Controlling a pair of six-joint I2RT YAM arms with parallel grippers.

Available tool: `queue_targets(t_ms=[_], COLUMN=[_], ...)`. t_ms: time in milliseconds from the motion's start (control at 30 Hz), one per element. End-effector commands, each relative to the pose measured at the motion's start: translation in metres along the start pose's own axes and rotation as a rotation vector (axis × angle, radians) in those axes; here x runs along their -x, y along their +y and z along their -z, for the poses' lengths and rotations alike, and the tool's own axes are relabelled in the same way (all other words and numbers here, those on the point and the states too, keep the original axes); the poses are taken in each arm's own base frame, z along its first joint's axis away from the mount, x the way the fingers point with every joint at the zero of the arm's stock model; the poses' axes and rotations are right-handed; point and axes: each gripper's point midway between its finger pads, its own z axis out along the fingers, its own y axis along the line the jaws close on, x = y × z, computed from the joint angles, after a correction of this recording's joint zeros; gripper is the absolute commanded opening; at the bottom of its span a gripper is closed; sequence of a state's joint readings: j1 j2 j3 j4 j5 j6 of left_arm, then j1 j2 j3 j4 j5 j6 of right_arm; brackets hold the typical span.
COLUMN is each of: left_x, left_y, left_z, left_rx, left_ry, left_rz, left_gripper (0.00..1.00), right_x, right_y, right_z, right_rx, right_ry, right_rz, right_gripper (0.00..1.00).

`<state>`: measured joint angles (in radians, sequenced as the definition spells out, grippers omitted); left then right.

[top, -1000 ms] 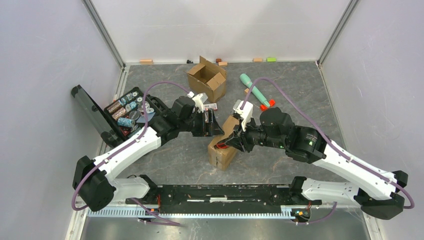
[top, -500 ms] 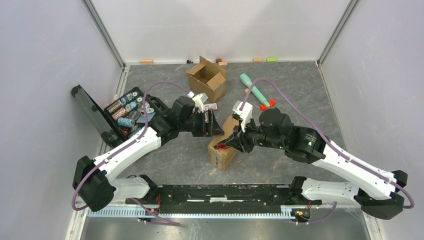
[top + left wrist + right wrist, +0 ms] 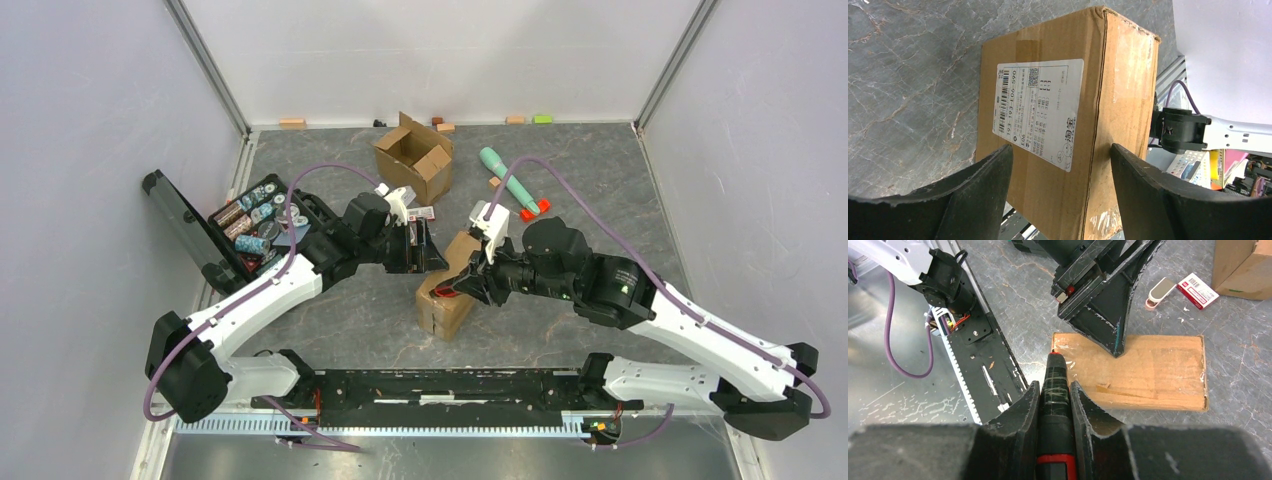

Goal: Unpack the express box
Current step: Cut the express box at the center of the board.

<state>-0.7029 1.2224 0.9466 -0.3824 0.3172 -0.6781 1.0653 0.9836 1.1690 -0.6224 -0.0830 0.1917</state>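
The express box (image 3: 447, 295) is brown cardboard and lies at the table's middle. The left wrist view shows its white shipping label (image 3: 1040, 112). My left gripper (image 3: 430, 255) stands open astride one long edge of the box (image 3: 1063, 165). One finger is over the label face and the other over the adjoining face, and a fingertip (image 3: 1116, 351) rests on the cardboard. My right gripper (image 3: 1054, 385) is shut on a black and red cutter (image 3: 1054, 400). The cutter's tip (image 3: 1053, 356) sits at the box's taped near-left corner.
An empty open carton (image 3: 413, 155) stands at the back. A green bottle with a red cap (image 3: 512, 180) lies to its right. A black open case with tools (image 3: 250, 228) is at the left. A small red-and-white pack (image 3: 1198, 290) and a white clip (image 3: 1159, 291) lie beyond the box.
The right arm has shifted very slightly to the right. The box and the left arm stay where they were.
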Motion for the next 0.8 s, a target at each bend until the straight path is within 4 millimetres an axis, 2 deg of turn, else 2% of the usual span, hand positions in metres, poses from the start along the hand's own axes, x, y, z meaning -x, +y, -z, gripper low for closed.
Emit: queue_targets(t_ms=[0, 367, 767], left_x=[-0.006, -0.008, -0.009], left_y=[0.001, -0.002, -0.002], left_z=[-0.003, -0.002, -0.003], left_rx=[-0.005, -0.026, -0.024], left_ry=[0.017, 0.026, 0.028], left_rz=[0.01, 0.006, 0.009], left_gripper=[0.78, 0.79, 0.79], right_x=[0.036, 0.029, 0.011], right_y=[0.001, 0.005, 0.006], right_z=[0.015, 0.001, -0.002], right_rx=[-0.019, 0.009, 0.021], right_ry=[-0.122, -0.107, -0.057], right_rz=[-0.008, -0.019, -0.032], right_gripper=[0.0, 0.0, 0.0])
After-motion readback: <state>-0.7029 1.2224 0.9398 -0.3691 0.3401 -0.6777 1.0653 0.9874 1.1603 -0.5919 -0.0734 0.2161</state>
